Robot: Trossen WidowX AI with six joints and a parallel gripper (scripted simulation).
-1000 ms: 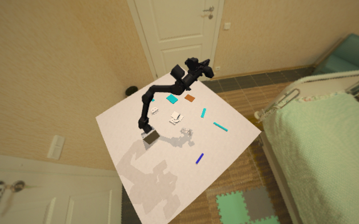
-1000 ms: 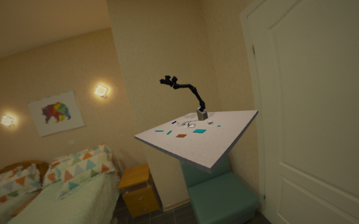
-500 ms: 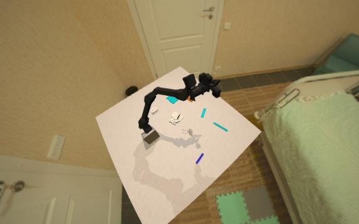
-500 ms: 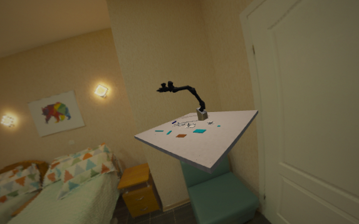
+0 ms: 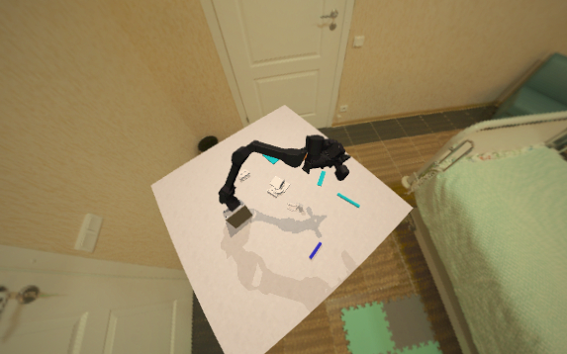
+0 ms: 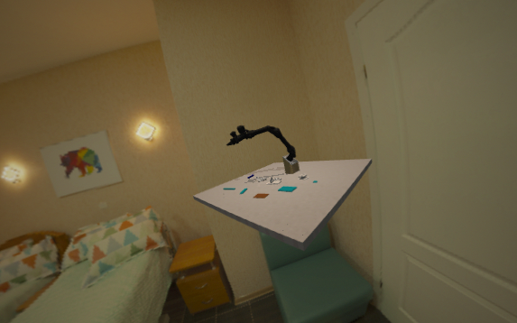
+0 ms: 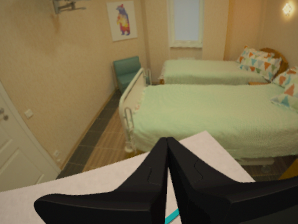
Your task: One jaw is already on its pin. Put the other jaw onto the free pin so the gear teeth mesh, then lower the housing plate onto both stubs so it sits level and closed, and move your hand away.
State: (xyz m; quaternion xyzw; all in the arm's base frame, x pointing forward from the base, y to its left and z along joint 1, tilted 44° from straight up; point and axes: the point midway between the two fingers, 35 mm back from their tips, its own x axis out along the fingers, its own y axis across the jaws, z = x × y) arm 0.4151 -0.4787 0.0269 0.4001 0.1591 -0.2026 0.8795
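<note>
A small white assembly [image 5: 276, 187] [image 6: 274, 181] sits near the middle of the table, with raised parts on a flat base. One loose white part [image 5: 244, 175] [image 6: 303, 177] lies on the base side of it, and another white part [image 5: 294, 207] lies on its other side. Which is the free jaw and which is the housing plate is too small to tell; pins and gear teeth cannot be made out. My gripper [image 5: 348, 157] [image 6: 228, 143] [image 7: 166, 143] is shut and empty, high above the table and well away from the white parts.
On the table [image 5: 186, 208] [image 6: 327, 198] [image 7: 100, 184] lie a cyan plate [image 5: 271, 159] [image 6: 287, 189], an orange plate [image 6: 261, 196], two cyan bars [image 5: 321, 178] [image 5: 348, 200], a blue bar [image 5: 315, 250] [image 6: 251, 176] and a tiny cyan piece [image 6: 315, 181]. The arm hides the orange plate in the top view.
</note>
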